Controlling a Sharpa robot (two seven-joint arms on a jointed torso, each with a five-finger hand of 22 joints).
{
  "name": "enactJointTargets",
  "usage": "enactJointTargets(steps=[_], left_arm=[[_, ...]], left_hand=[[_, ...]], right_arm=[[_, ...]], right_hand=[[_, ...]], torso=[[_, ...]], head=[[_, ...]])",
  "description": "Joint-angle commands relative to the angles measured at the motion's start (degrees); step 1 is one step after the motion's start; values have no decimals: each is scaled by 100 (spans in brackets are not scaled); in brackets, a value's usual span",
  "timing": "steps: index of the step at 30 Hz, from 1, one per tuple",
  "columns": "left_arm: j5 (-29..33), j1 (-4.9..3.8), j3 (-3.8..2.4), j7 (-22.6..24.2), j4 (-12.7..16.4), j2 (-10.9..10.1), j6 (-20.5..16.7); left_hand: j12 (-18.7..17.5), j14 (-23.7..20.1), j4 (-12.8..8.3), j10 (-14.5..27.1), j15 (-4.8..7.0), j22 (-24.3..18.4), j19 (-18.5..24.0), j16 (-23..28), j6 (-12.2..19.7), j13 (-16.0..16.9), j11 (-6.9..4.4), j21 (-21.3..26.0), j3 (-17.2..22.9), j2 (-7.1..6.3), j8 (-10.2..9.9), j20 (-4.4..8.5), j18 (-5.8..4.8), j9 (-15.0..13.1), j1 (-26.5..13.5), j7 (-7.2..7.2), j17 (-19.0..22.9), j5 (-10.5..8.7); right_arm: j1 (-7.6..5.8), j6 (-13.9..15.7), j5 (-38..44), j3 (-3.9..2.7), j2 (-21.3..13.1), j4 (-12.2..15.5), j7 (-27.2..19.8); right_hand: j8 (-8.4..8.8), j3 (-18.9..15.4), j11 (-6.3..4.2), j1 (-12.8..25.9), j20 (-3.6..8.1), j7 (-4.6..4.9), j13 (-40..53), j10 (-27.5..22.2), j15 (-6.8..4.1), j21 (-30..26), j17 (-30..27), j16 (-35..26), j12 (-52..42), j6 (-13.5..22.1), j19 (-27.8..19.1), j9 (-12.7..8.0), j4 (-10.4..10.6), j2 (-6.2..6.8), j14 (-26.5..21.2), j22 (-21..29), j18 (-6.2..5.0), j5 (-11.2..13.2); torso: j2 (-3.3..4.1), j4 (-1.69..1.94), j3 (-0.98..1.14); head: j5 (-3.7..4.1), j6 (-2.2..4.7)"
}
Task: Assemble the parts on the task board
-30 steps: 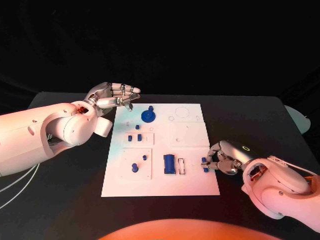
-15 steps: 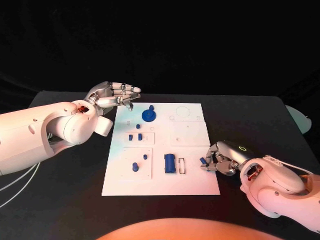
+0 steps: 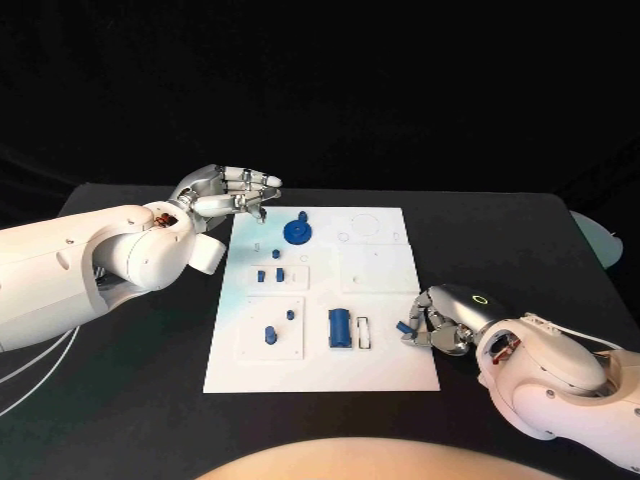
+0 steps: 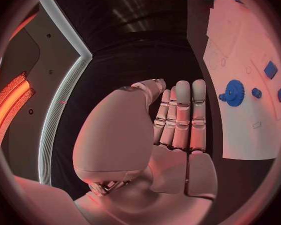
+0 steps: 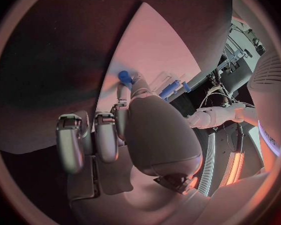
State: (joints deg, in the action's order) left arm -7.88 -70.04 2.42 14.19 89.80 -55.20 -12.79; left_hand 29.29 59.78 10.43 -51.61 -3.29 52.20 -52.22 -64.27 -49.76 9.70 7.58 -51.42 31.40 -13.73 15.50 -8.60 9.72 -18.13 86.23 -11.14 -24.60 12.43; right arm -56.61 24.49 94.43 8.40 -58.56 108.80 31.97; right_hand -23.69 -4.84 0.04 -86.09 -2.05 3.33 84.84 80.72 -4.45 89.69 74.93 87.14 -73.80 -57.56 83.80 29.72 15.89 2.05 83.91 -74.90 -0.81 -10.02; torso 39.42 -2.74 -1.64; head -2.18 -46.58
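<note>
Right hand (image 3: pixel 438 325) is pinching a small blue part (image 3: pixel 405 326) at the task board's (image 3: pixel 378 270) four o'clock edge, while left hand (image 3: pixel 231 190) is hovering empty, fingers loosely apart, near eleven o'clock.

Head camera: high, looking down and forward over the black table (image 3: pixel 522 230), task board (image 3: pixel 378 270) central. Left wrist camera: close behind the left hand (image 4: pixel 172 130), facing along its fingers; board edge and blue gear (image 4: pixel 233 92) shared with head view. Right wrist camera: close behind the right hand (image 5: pixel 125 130), facing the board.
</note>
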Motion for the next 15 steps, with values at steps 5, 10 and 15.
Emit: enactJointTargets(steps=[5, 10, 15], left_arm=[[25, -3, -4, -1, 17, 5, 107], [25, -3, -3, -3, 17, 9, 108], [25, -3, -3, -7, 19, 12, 110]], left_hand=[[22, -4, -2, 38, 14, -9, -24, 28, 5, -10, -8, 22, 21, 7, -16, 8, 85, -6, -41, -4, 6, 7], [22, -4, -2, 38, 14, -9, -24, 28, 5, -10, -8, 22, 21, 7, -16, 8, 85, -6, -41, -4, 6, 7], [22, -4, -2, 38, 14, -9, -24, 28, 5, -10, -8, 22, 21, 7, -16, 8, 85, -6, -41, -4, 6, 7]], right_arm=[[-10, 133, -168, 38, -44, 163, 149], [-124, 358, -479, 32, -45, 317, 107], [-191, 522, -852, 26, 17, 425, 64]], right_hand=[[34, 419, -105, -731, 33, 8, -695, 112, -5, 31, 938, 35, -6, 64, 620, 27, 80, -701, 494, -1510, 81, -111], [-21, 1747, -91, -188, 11, 50, -683, 126, 24, 31, 946, 37, 14, 60, 620, 93, 109, -203, 495, -1510, 81, -235], [-123, 3001, -80, 343, 3, 35, -666, 150, 23, 31, 949, 35, 12, 93, 620, 205, 14, 360, 496, -1510, 81, -196]], torso=[[-2, -2, -6], [-3, 1, -7], [3, 6, -7]], head=[[0, 4], [9, 10], [12, 12]])
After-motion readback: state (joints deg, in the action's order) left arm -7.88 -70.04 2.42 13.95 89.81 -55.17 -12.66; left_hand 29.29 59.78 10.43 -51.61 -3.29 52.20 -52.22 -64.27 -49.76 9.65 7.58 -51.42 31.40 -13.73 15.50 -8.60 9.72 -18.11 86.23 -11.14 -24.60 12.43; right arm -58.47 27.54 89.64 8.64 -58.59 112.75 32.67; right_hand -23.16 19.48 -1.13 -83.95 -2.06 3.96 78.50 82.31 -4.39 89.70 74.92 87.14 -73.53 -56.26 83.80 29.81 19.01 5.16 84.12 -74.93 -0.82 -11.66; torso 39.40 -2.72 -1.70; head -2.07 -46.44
